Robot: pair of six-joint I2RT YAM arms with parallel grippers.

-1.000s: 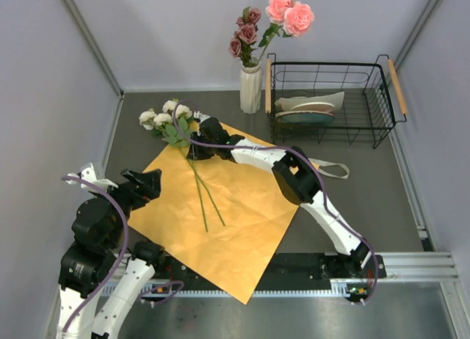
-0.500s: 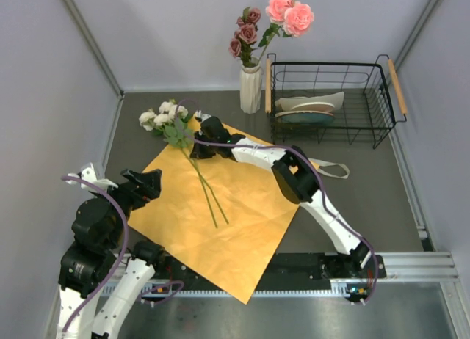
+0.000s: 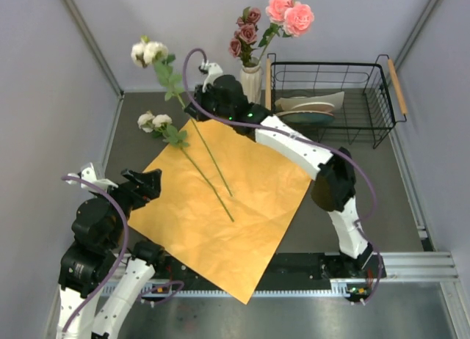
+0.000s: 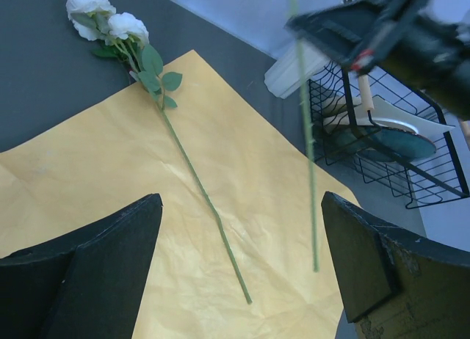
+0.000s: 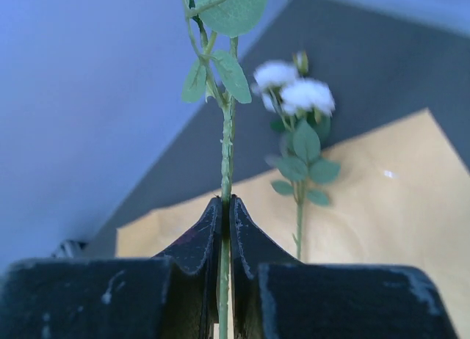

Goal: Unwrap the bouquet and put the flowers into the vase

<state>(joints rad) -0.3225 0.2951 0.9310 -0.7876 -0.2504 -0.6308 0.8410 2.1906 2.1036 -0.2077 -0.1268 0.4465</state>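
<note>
- orange paper (image 3: 220, 221) lies open, centre; pink and mauve roses (image 3: 248, 34) already in the vase (image 3: 250, 89), top centre.
- right gripper (image 5: 226, 210) pinches a white rose stem (image 5: 225, 155), raised upper left.
- another white rose (image 3: 158, 122) lies on the paper; left gripper (image 3: 149, 182) gapes empty.

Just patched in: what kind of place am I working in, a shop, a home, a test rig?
Most likely an enclosed lab test cell: plain panel walls box in a dark table, a metal rail runs along its near edge, and the vase and wire basket look like staged props.
</note>
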